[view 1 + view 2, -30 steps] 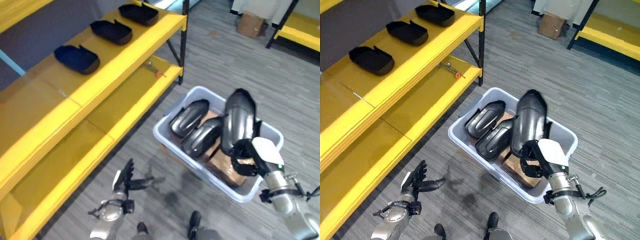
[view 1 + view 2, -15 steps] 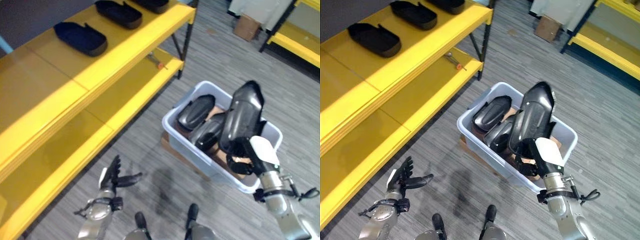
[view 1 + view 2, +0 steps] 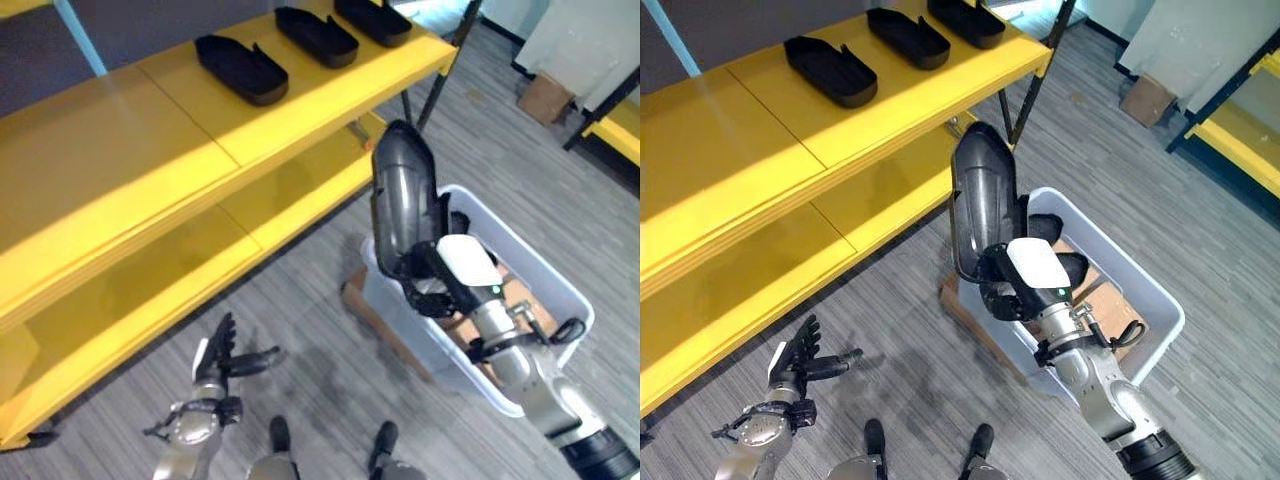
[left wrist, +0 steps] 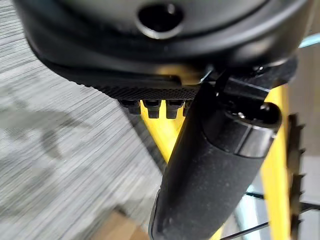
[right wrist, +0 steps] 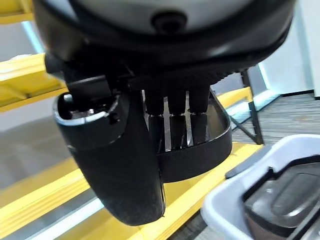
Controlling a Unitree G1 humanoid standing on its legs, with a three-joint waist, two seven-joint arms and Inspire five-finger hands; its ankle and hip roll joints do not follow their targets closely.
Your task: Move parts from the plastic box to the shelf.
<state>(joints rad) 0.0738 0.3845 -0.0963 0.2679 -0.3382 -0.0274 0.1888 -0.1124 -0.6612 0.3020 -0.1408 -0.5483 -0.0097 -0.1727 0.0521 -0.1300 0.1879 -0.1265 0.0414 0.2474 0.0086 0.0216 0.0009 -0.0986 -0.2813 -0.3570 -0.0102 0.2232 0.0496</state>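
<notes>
No legible writing appears. The right hand (image 3: 1012, 290), fingers curled around it, holds a long glossy dark grey moulded part (image 3: 982, 205) upright above the near rim of the pale grey plastic box (image 3: 1160, 310), which holds further dark parts (image 5: 285, 195) seen in the right wrist view. Three black tray-shaped parts (image 3: 830, 70) lie on the yellow shelf (image 3: 760, 130). The left hand (image 3: 790, 362) hangs low, fingers spread, holding nothing.

Bright indoor light, glare on yellow shelf (image 3: 150, 140), wrist views blurred close up
</notes>
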